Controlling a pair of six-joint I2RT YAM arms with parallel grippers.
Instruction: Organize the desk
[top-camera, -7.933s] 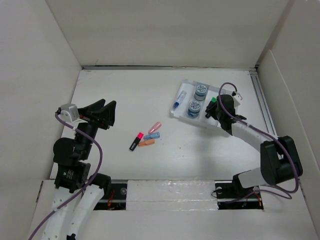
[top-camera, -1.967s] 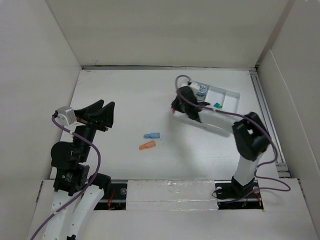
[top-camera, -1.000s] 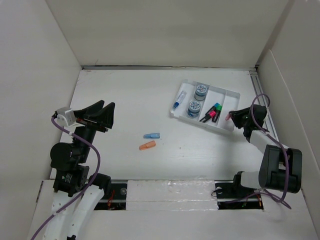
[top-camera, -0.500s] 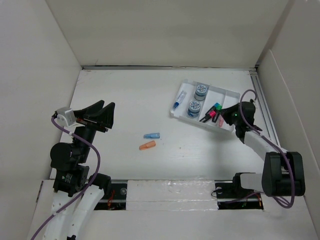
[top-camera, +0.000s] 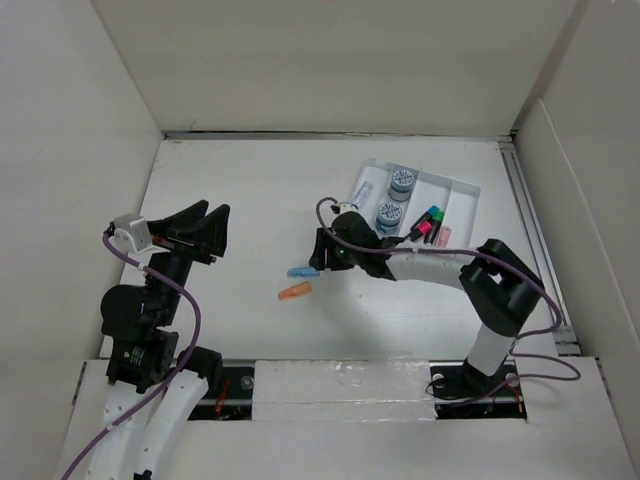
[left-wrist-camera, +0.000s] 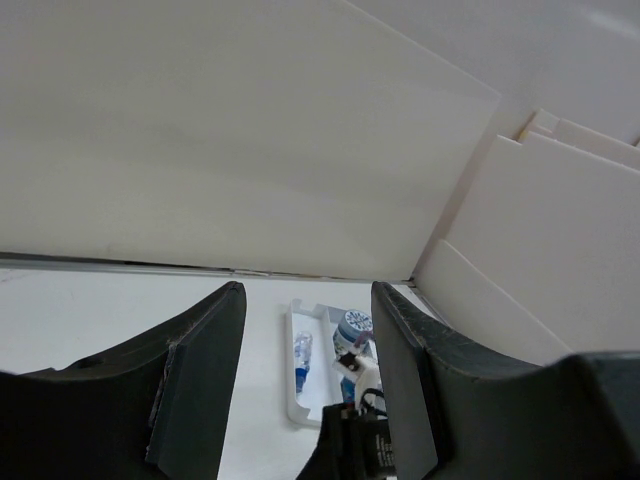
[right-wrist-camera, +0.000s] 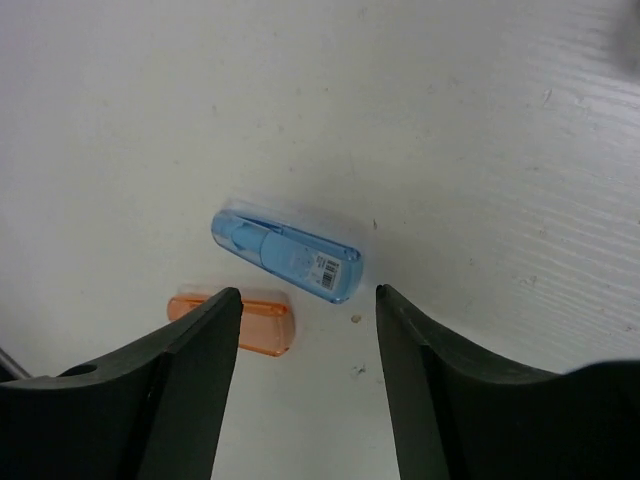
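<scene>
**RIGHT PINCER OPEN OVER BLUE MARKER**

The right pincer (right-wrist-camera: 305, 300) is open and empty, jaws apart above the blue marker (right-wrist-camera: 285, 262). The orange marker (right-wrist-camera: 235, 322) lies just beside it, nearer the front edge. The worktop (top-camera: 250, 190) spans beneath both arms. The left pincer (top-camera: 205, 228) is open and empty, near the left edge. The compartment tray (top-camera: 465, 185) sits toward the far right corner.

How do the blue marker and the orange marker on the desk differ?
Colour: the blue marker is clear blue, the orange marker clear orange.
Label: the blue marker shows a barcode sticker; none shows on the orange marker.
Place: the blue marker lies nearer the tray, the orange marker nearer the near edge of the desk.
Shared: both are short, lie flat on the desk, apart from each other, outside the tray.
</scene>
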